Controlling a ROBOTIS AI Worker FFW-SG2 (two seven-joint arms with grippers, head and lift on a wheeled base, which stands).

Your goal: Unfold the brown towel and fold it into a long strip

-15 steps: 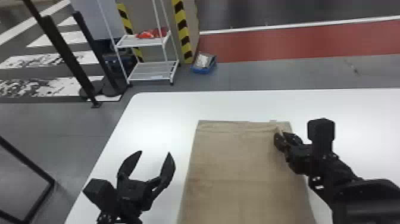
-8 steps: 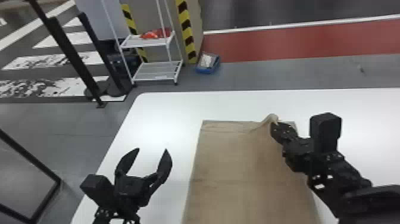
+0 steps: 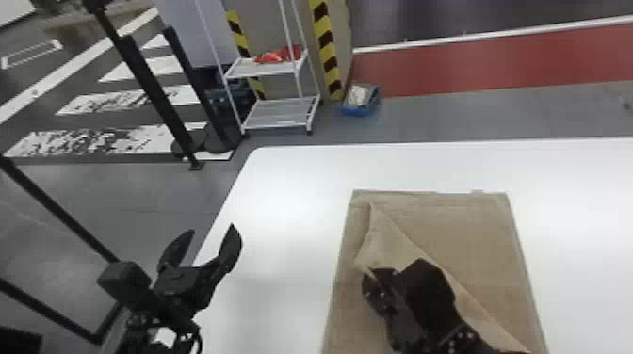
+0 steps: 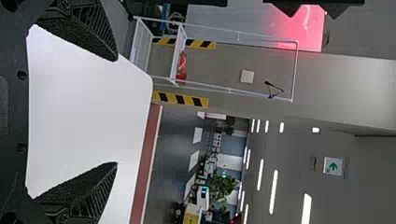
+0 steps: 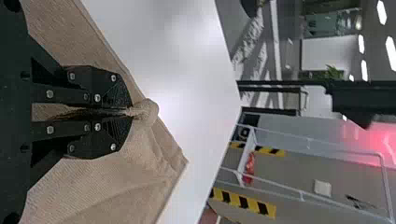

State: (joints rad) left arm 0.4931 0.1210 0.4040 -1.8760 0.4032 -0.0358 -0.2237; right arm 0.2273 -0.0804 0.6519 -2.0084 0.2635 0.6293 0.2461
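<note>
Towel (image 3: 475, 235), a brown, flat rectangle of woven cloth, lies on the smooth white table (image 3: 292, 193) with one layer lifted and turned back in a pale triangular flap (image 3: 395, 249). Its far edge runs nearly straight across, and the flap's slanting edge crosses from near the towel's far left corner down toward its near right part. Over the left part of the towel is the black right gripper (image 3: 366, 272), its arm coming in from the near side across the cloth. Its jaws are clenched on the towel, and in the right wrist view the black fingers (image 5: 100, 135) meet flat together with a small rounded bunch of the cloth (image 5: 148, 109) puffing out past their tips. To the left of the towel, well apart from it and by the table's left edge, is the black left gripper (image 3: 212, 228); its jaws stand released, spread wide from each other. Beyond the towel and off to its left, on the grey floor past the table, stands a white metal two-tier rack (image 3: 263, 70) with a red item (image 3: 275, 57) on its upper shelf. Just beside the rack, also beyond the towel, sits a blue open bin (image 3: 360, 111) with pale contents.
</note>
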